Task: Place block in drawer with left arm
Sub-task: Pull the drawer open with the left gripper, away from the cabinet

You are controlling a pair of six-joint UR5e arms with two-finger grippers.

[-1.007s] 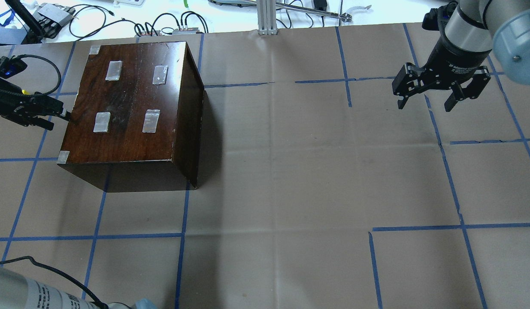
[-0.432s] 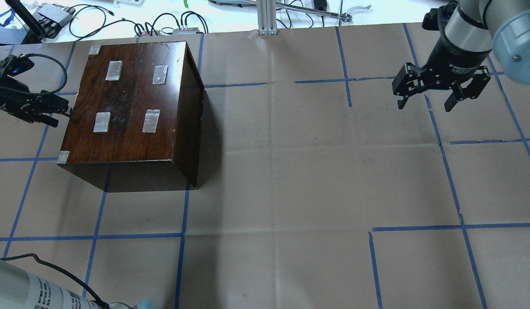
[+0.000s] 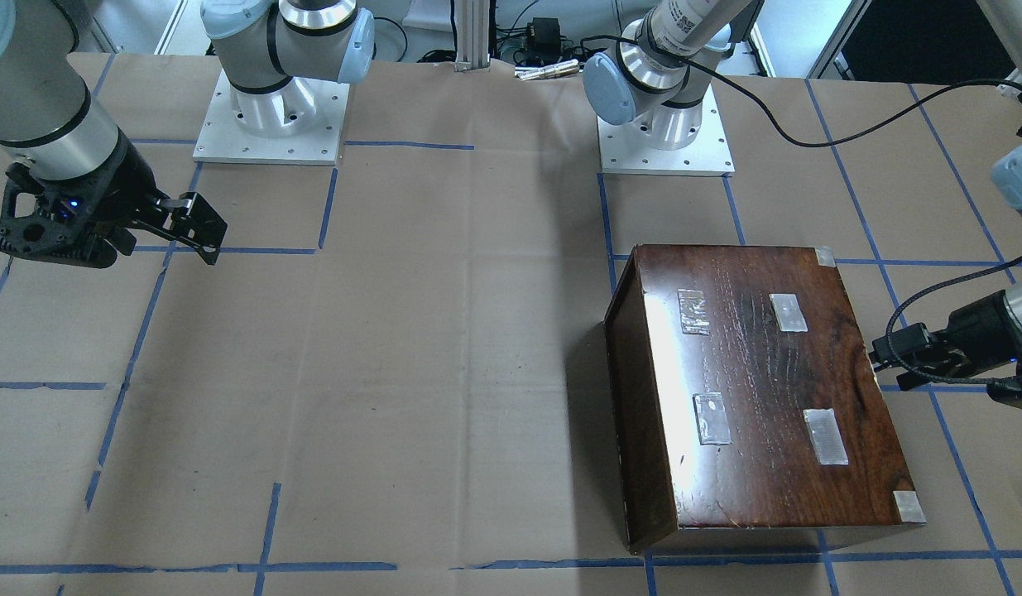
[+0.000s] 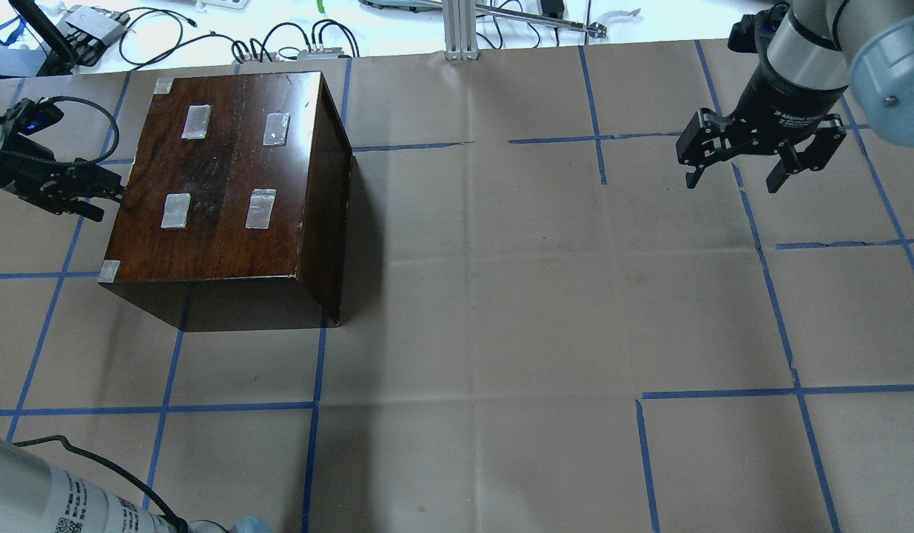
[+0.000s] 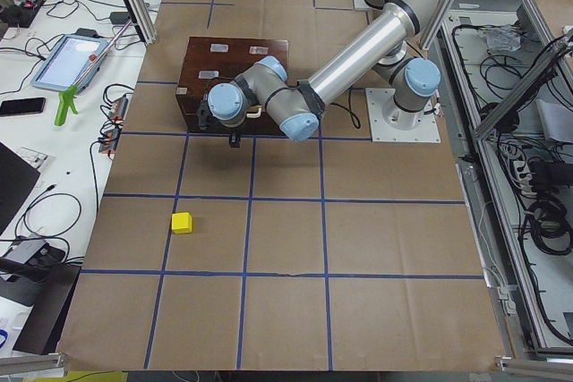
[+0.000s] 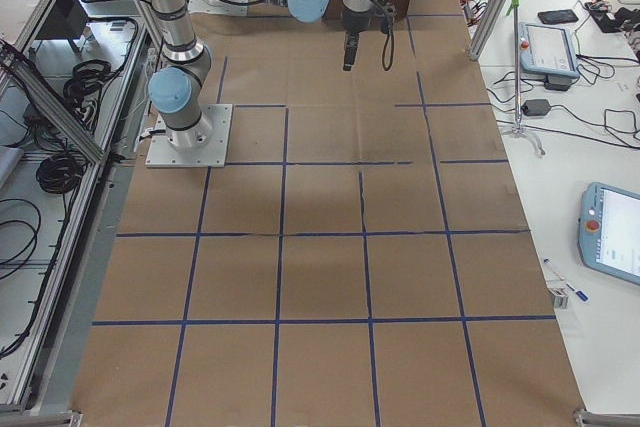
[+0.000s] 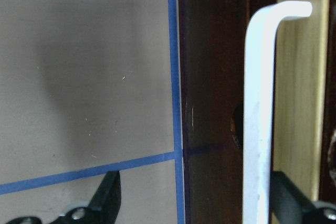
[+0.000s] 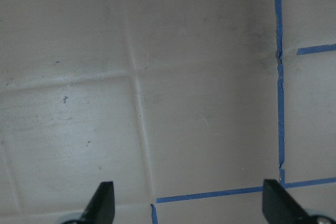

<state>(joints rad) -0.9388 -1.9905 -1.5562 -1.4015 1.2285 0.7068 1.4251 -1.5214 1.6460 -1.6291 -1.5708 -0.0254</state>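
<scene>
The small bright yellow block (image 5: 182, 222) lies flat on the brown-paper-covered table (image 5: 286, 310), towards the table's left end and closer to the operators' edge than to mine. Nothing holds it. It sits well apart from the glossy dark-brown wooden box (image 4: 220, 185), which stands on the left half of the table by the operators' edge, its top patched with strips of silvery tape.

The drawer (image 7: 210, 51) shows plainly only to my left wrist camera. Its dark brown front panel meets the paper and is glossy enough to mirror a blue tape line (image 7: 79, 171). Beyond the panel is a strip of pale bare wood. A white bar handle (image 7: 257, 103) runs along that front. How far the drawer stands out of the box I cannot tell.

My left gripper (image 7: 195, 182) is at the face of the box that looks toward the table's left end. Its jaws are spread wide and grip nothing, with the white handle between them; whether either finger touches it I cannot tell. My left arm (image 5: 358, 42) reaches low over the table, and a thick black cable (image 3: 775, 116) loops from it.

My right gripper (image 4: 733, 181) hangs above bare paper toward the table's right end, well apart from the box, jaws released and empty.
</scene>
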